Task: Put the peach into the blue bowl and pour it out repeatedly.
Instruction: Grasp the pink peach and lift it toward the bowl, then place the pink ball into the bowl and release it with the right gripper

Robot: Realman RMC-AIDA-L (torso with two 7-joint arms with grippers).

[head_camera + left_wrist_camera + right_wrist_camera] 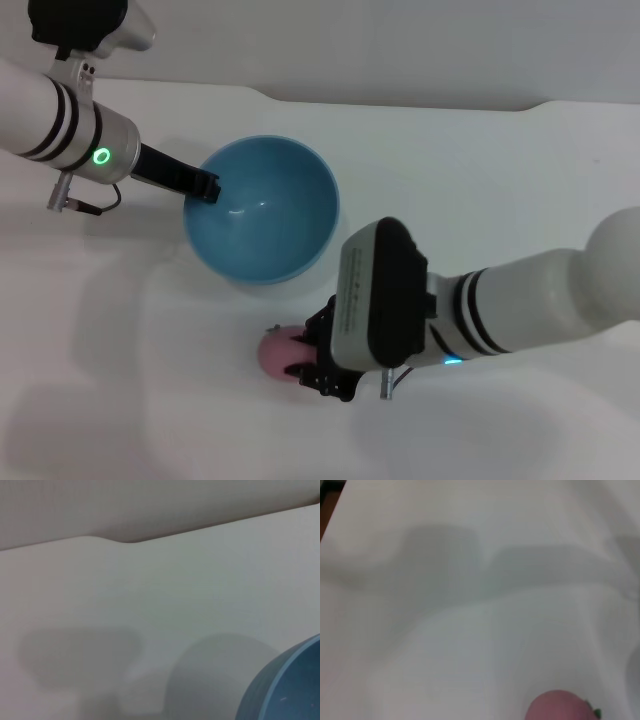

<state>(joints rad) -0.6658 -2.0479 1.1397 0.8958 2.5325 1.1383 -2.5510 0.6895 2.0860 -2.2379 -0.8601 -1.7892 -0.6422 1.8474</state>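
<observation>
The blue bowl [262, 208] stands upright on the white table, empty inside. My left gripper [207, 187] is shut on its left rim, one black finger reaching over the edge. Part of the bowl's wall shows in the left wrist view [287, 690]. The pink peach [272, 352] lies on the table in front of the bowl. My right gripper [301, 358] comes from the right and its black fingers close around the peach's right half. The peach's top shows in the right wrist view [559, 707].
The white table [480, 170] ends at a curved back edge with a grey wall behind it. My right forearm lies across the table's right front part. Nothing else stands on the table.
</observation>
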